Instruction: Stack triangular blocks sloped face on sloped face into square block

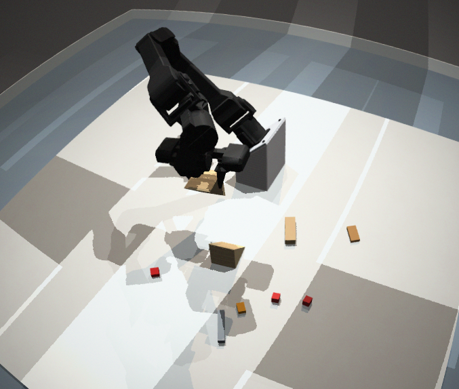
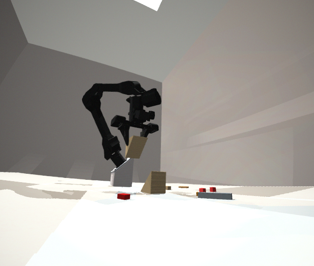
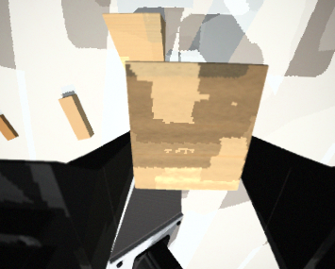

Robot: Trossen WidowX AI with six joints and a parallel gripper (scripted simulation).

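One wooden triangular block (image 1: 203, 184) (image 2: 137, 147) (image 3: 191, 122) is held in the air, well above the table. My gripper (image 1: 205, 181) (image 2: 135, 140) (image 3: 185, 135) is shut on it, one finger at each side. The other triangular block (image 1: 224, 254) (image 2: 158, 182) (image 3: 139, 34) stands on the table, apart from the held one. In the exterior view its slope faces left and its upright face is at the right. In the wrist view it shows beyond the held block, which hides its near part.
The arm's grey base (image 1: 268, 163) (image 2: 123, 174) stands behind. A tan bar (image 1: 290, 229) (image 3: 77, 117) and an orange-brown piece (image 1: 352, 234) (image 3: 5, 127) lie right of the standing block in the top view. Red cubes (image 1: 154, 272) (image 1: 276, 297) (image 1: 307, 301), an orange piece (image 1: 241, 307) and a grey bar (image 1: 221, 326) lie around its front.
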